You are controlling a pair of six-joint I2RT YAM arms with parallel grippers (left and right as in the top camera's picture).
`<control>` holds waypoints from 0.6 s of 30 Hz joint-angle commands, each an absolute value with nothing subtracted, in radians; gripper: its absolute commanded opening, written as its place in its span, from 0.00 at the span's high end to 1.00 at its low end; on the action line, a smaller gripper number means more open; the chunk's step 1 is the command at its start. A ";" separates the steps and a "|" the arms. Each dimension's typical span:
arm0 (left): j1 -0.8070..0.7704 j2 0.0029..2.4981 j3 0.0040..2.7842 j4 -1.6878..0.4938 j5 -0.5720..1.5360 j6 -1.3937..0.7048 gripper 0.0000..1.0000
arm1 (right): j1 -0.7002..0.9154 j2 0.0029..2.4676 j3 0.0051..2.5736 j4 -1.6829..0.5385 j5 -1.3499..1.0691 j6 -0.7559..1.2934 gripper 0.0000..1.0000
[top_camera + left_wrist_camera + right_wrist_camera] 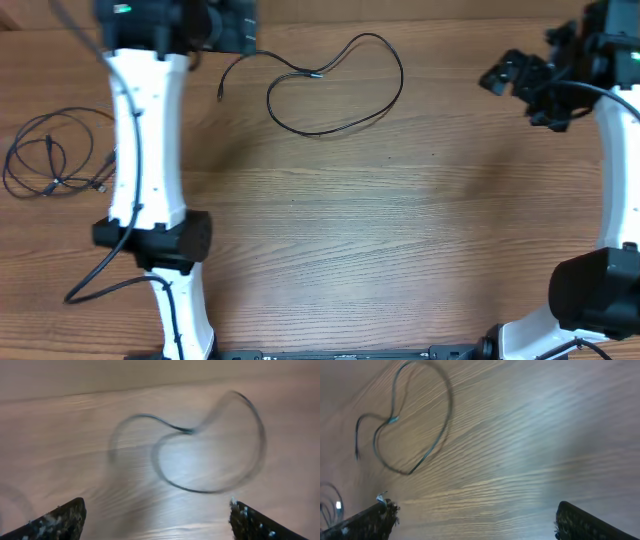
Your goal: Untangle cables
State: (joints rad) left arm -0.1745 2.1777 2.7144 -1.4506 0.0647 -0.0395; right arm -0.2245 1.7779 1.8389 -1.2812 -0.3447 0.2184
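On the wooden surface (400, 230), a single cable (318, 74) lies by itself in an open, heart-shaped loop near the far edge, crossing itself only once at its pinched middle. It is well apart from the other cables (49, 160), which sit in a loose coil at the left side, beyond the left arm (145, 130). We see the left fingers (60, 522) spread wide and gripping nothing, hanging over the lone loop, which fills their blurred wrist view. The right fingers (365, 522) are likewise parted and empty, held above bare wood off to the right with the loop far ahead of them. We judge that the lone cable has been laid out flat and away from the coil so it cannot snag the rest again, and that the right arm (610, 170) waits clear of the working side. The coil at the left looks unsorted, its strands overlapping and small plug ends poking from it, so most of the job appears undone. We cannot tell how many cords it holds.
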 commanded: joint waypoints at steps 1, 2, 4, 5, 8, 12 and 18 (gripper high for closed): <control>-0.262 2.285 2.637 -1.382 0.182 0.152 0.09 | -0.297 1.769 1.854 -1.297 -0.408 0.235 0.00; -0.283 2.315 2.634 -1.365 0.181 0.183 0.09 | -0.311 1.769 1.854 -1.303 -0.414 0.235 0.00; -0.325 2.383 2.634 -1.335 0.182 0.257 0.10 | -0.327 1.769 1.853 -1.316 -0.416 0.234 0.00; -0.345 2.416 2.634 -1.325 0.181 0.293 0.10 | -0.329 1.769 1.854 -1.322 -0.416 0.233 0.00; -0.405 2.546 2.634 -1.290 0.162 0.385 0.11 | -0.329 1.769 1.854 -1.354 -0.416 0.181 0.00; -0.446 2.650 2.634 -1.258 0.189 0.370 0.15 | -0.329 1.769 1.853 -1.372 -0.412 0.136 0.00; -0.478 2.682 2.633 -1.259 0.255 0.377 0.21 | -0.329 1.769 1.853 -1.386 -0.412 0.120 0.00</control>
State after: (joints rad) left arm -0.4667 2.6770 2.6278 -1.2629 0.2111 0.3527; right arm -0.3313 1.7779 1.8389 -1.3785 -0.4038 0.1513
